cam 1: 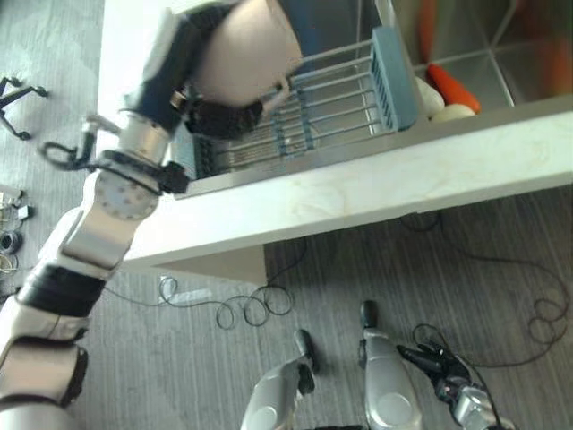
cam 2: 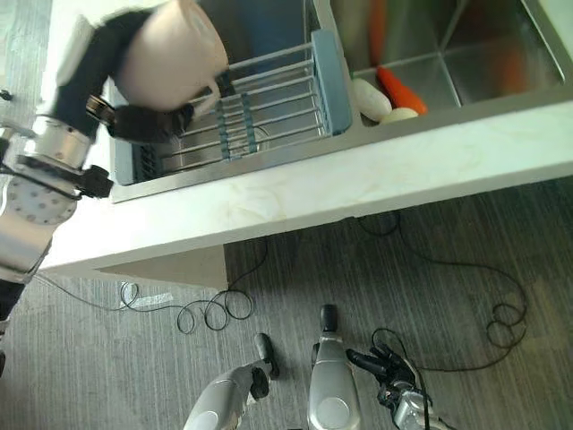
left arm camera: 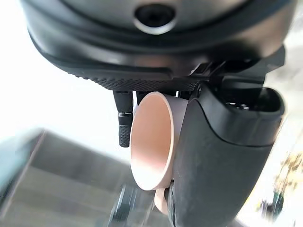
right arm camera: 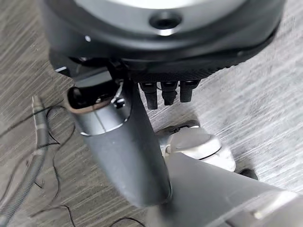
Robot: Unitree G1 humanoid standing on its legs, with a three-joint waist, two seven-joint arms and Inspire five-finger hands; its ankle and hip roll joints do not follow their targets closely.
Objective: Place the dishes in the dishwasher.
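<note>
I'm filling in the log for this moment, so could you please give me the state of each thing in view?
Left hand: shut on the cup, raised over the rack.
Cup: pinkish, held clear of the rack, not yet set down.
Dish rack: in the basin, wire bars bare where visible.
Right hand: low beside the robot, fingers relaxed, holding nothing.
Carrot: lying in the sink.

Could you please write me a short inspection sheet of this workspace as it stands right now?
Surface: white counter with a recessed steel sink.
Job's things: pink cup held above the wire dish rack.
Clutter: orange carrot-like item and pale items in the sink.
Hands: left hand curled round the cup; right hand hanging low near the floor, fingers relaxed.
Cables: thin black cables on the floor.
Surroundings: grey floor.
</note>
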